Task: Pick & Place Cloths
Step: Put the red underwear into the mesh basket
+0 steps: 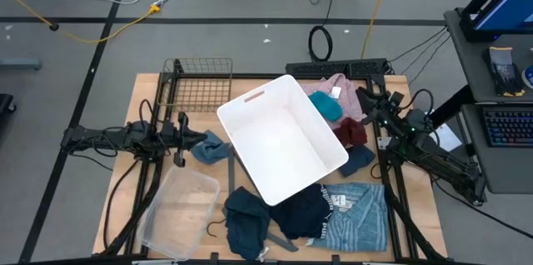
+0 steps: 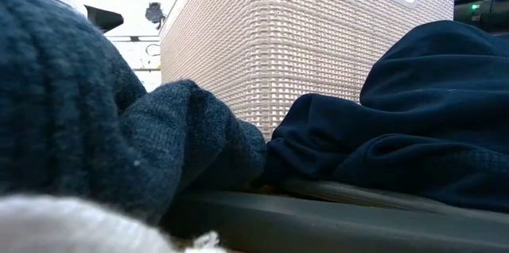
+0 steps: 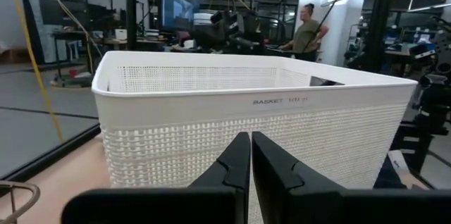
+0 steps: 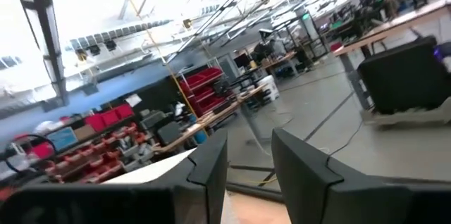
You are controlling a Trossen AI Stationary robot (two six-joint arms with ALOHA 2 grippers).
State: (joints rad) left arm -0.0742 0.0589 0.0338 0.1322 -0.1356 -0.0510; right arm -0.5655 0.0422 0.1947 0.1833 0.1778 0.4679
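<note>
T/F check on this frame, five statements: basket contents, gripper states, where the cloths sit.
1. The white basket holds several cloths. False: its inside shows no cloth.
2. The left gripper is shut. True.
3. The pink fleece lies in the clear plastic tub. False: it lies on the table behind the basket, on the right arm's side.
4. The right gripper has a gap between its fingers with nothing in it. True.
5. The blue striped shirt lies on the table beside the basket. True.
</note>
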